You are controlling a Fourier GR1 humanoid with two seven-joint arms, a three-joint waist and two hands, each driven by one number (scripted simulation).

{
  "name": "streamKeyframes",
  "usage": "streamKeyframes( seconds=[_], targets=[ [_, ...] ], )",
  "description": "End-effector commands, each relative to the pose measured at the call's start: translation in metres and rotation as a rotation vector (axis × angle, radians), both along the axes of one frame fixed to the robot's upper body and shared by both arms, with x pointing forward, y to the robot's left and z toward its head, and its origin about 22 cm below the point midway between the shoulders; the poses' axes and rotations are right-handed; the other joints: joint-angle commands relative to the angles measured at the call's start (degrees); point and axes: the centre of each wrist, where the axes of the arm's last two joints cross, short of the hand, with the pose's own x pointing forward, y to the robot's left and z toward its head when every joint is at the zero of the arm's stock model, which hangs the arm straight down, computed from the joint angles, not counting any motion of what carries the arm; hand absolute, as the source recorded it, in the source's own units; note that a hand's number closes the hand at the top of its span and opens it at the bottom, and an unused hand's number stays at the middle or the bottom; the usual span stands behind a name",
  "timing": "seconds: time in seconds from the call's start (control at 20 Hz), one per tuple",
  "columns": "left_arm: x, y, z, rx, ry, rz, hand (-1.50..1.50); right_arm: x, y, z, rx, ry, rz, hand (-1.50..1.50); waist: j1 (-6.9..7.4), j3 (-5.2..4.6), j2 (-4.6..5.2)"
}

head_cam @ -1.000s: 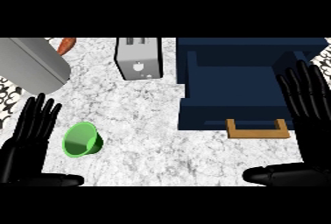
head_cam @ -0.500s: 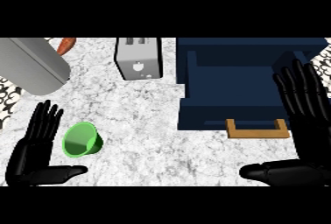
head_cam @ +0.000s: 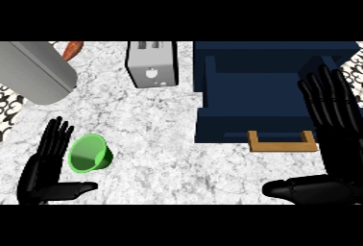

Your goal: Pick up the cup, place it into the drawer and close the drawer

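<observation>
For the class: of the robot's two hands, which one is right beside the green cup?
The left hand, at the view's lower left: its straight fingers stand just left of the green cup. The right hand is across the counter, by the open blue drawer.

Glossy green plastic cup (head_cam: 90, 153), marbled stone counter (head_cam: 163, 144), brushed metal toaster (head_cam: 151, 65), wooden drawer handle (head_cam: 281, 141)

The counter (head_cam: 163, 129) has a white marble top with grey veining. A grey toaster (head_cam: 151, 65) stands near its far edge. A large grey cylindrical vessel (head_cam: 34, 71) lies at the upper left, with an orange object (head_cam: 73, 48) just behind it. Black-and-white patterned floor (head_cam: 8, 109) shows at the left edge
</observation>
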Motion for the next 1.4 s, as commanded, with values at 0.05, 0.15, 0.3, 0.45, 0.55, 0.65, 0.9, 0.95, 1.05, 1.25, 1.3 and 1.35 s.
streamKeyframes(
  seconds=[0.05,0.15,0.3,0.45,0.55,0.65,0.9,0.95,1.05,1.25,1.3,1.35],
  targets=[
    [0.000,0.002,-0.022,0.014,0.032,0.007,-1.50,-0.013,0.007,0.003,-0.003,-0.012,0.019,-1.50,-0.07,0.00,-0.01],
    [0.006,0.023,-0.035,-0.018,0.019,0.013,-1.50,-0.004,-0.014,0.022,0.000,-0.006,0.027,-1.50,-0.23,-0.02,0.03],
    [-0.003,0.019,-0.047,-0.014,0.027,0.022,-1.50,-0.013,-0.004,0.005,0.013,-0.008,0.010,-1.50,-0.13,0.00,0.00],
    [0.001,0.024,-0.048,0.003,0.028,0.041,-1.50,-0.007,-0.001,0.015,0.032,-0.019,0.002,-1.50,-0.04,0.00,0.00],
    [0.015,0.021,-0.053,-0.015,0.028,0.063,-1.50,-0.020,-0.012,0.008,0.002,0.017,0.021,-1.50,-0.19,0.00,0.00],
    [0.007,0.018,-0.067,-0.027,0.017,0.054,-1.50,-0.009,-0.012,0.014,-0.006,0.006,0.039,-1.50,-0.09,0.00,0.01],
    [0.004,0.043,-0.074,0.009,0.027,0.054,-1.50,0.013,0.007,0.003,0.003,-0.001,0.021,-1.50,0.01,-0.01,0.07],
    [0.019,0.022,-0.077,0.001,0.043,0.023,-1.50,-0.008,-0.019,0.030,-0.021,0.001,0.034,-1.50,-0.27,-0.02,0.03],
    [0.027,0.033,-0.080,-0.016,0.039,0.050,-1.50,-0.010,-0.004,0.006,0.000,0.012,0.027,-1.50,-0.28,-0.02,0.05],
    [0.010,0.037,-0.087,-0.012,0.033,0.007,-1.50,-0.018,-0.017,-0.012,-0.020,0.009,0.021,-1.50,-0.22,0.00,0.02],
    [0.027,0.021,-0.076,-0.003,0.026,0.022,-1.50,-0.016,-0.031,0.016,-0.002,-0.012,0.015,-1.50,-0.16,0.01,-0.02],
    [0.004,0.030,-0.091,-0.020,0.023,0.013,-1.50,0.009,-0.001,0.014,0.002,-0.002,0.013,-1.50,0.03,-0.01,0.03]
  ],
)
